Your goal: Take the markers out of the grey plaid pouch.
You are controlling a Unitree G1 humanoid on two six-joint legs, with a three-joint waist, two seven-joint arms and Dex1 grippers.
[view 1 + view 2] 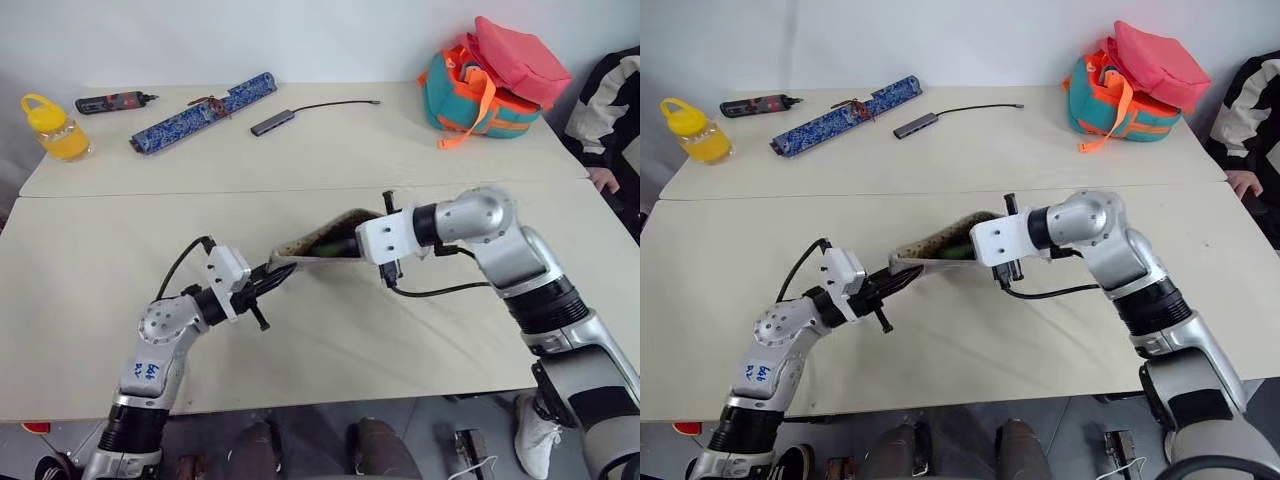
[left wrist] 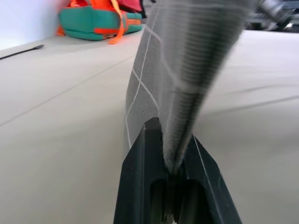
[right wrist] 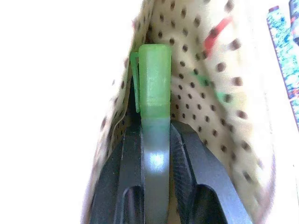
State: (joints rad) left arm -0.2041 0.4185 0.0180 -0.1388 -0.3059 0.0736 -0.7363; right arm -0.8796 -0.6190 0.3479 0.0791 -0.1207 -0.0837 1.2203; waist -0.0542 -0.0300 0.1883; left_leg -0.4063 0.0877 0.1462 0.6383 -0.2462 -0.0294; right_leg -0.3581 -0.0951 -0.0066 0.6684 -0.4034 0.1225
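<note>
Left gripper clamping one grey plaid pouch, right gripper gripping one green marker — inside it

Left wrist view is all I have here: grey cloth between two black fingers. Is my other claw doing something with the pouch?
Observer: Yes. The right claw is inside the pouch mouth, closed on the green marker.
Operator: Is the pouch lying flat?
Observer: No. The left claw pinches one end and the pouch hangs lifted above the table.
Operator: Is a second marker visible?
Observer: A red streak shows against the dotted lining; I cannot tell what it is.
</note>
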